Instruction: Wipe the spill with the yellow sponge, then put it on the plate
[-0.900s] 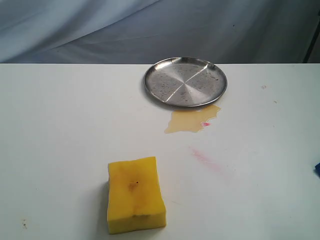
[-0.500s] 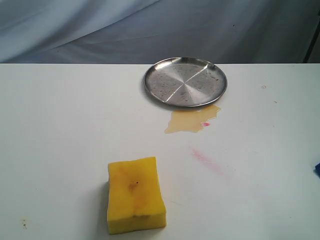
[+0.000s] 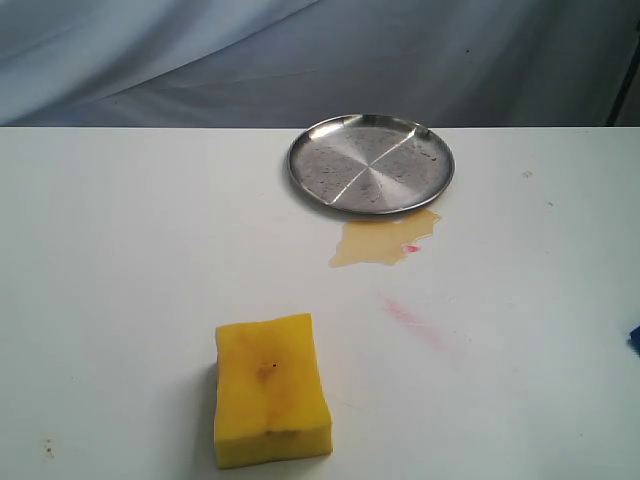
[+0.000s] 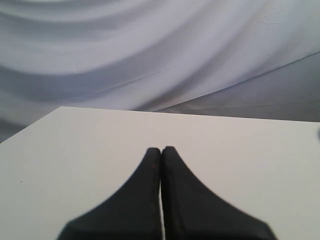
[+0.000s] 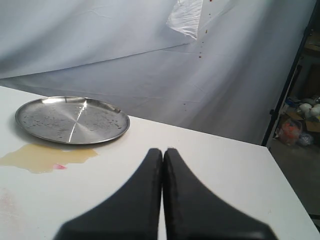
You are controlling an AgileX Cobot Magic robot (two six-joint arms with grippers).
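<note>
The yellow sponge (image 3: 271, 388) lies flat on the white table near the front, left of centre. The amber spill (image 3: 380, 240) pools just in front of the silver plate (image 3: 371, 163), touching its near rim. In the right wrist view the plate (image 5: 71, 120) and spill (image 5: 45, 156) show off to one side, well away from my right gripper (image 5: 162, 150), which is shut on nothing. My left gripper (image 4: 161, 149) is shut and empty over bare table; none of the task's things show in its view. Neither gripper's jaws appear in the exterior view.
A faint pink-red smear (image 3: 412, 320) marks the table between sponge and spill. A small blue object (image 3: 635, 338) pokes in at the right edge. Grey cloth (image 3: 200, 60) hangs behind the table's far edge. Clutter (image 5: 300, 120) sits beyond the table's right side.
</note>
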